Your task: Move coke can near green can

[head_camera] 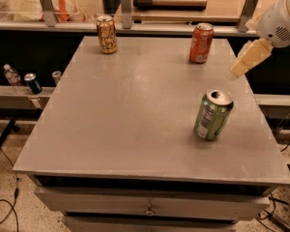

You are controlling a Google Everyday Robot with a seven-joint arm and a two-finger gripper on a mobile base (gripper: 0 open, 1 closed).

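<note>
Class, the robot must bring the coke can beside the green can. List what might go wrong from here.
1. The gripper hangs right of the coke can, which stands near the table's far edge; a sideways bump might tip it.
2. The green can stands near the right edge; setting down too close might knock it.
</note>
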